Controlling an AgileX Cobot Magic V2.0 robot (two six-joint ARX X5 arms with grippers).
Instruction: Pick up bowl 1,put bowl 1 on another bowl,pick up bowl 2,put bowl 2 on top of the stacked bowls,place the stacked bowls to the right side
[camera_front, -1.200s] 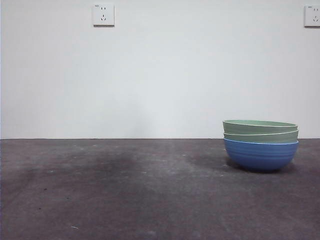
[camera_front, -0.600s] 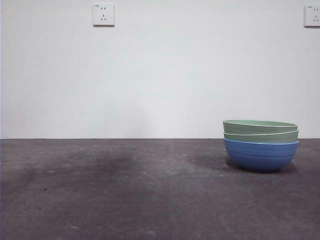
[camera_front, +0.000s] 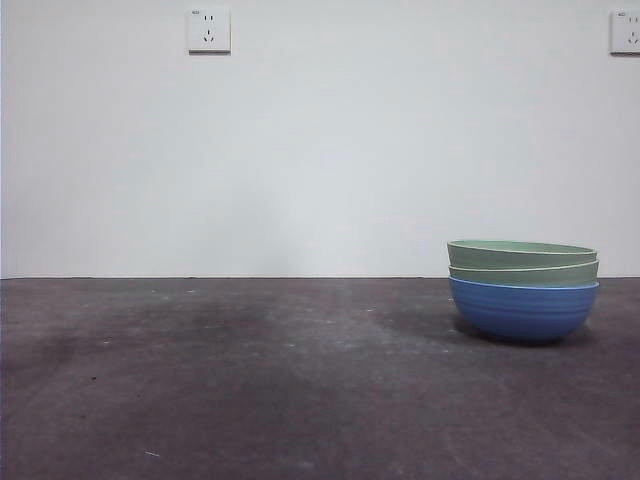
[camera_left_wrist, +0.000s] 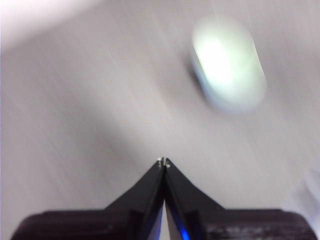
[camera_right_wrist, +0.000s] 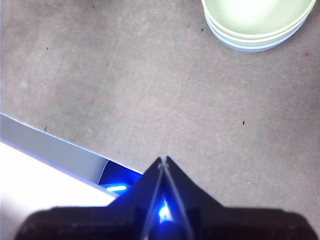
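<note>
A: Item 1, nearest: what is recorded?

B: A dark, scuffed table (camera_front: 250, 400), bare across its near part in the front view.

A: Item 2?

B: The stacked bowls (camera_front: 523, 290), set on the table's right side. 2 pale green bowls are nested in another bowl (camera_front: 523, 312), blue and ridged, at the bottom. No gripper is touching them.

A: Item 3, the grippers?

B: The left gripper (camera_left_wrist: 164, 161) is held above the table, jaws pressed together, nothing between them; the stack is seen blurred, well apart. The right gripper (camera_right_wrist: 163, 159) is likewise closed and empty, clear of the stack.

A: Item 4, farthest?

B: A white wall (camera_front: 320, 150), with 2 sockets (camera_front: 208, 29) mounted high.
</note>
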